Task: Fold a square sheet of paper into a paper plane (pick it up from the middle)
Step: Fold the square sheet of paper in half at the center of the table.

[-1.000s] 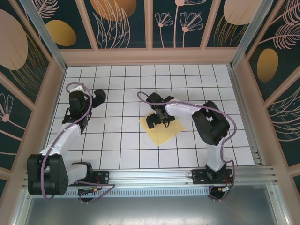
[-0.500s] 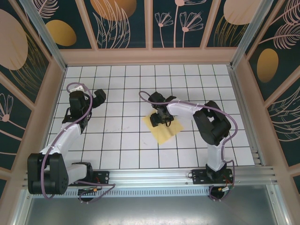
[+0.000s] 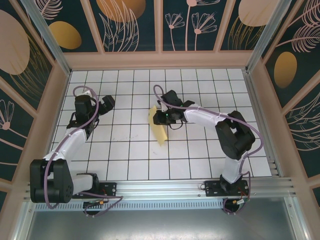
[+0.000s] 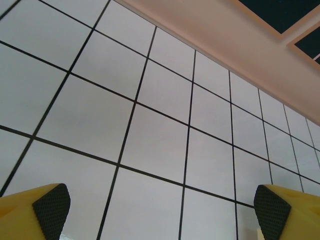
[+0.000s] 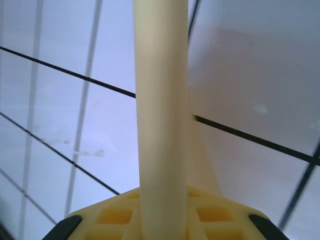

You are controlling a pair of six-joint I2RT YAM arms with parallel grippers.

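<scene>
right claw [image 3: 161, 117] clenched on thin square yellow paper sheet [image 3: 160, 132], pinched roughly mid-sheet, rest drooping below fingers. light, floppy, creases easily, so hold at centre. left claw [image 3: 106, 103] released, well apart.

One square sheet of paper [image 3: 160, 132]; two arms, left arm [image 3: 70, 145] and right arm [image 3: 205, 118].

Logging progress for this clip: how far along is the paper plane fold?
Done, it seems: the pick-up. The right gripper is shut on the square sheet of paper, which droops from it instead of lying flat. In hand: holding the sheet up. Still to do: all folding; no dart shape shows, and the left gripper is open above the table, apart from the paper.
</scene>
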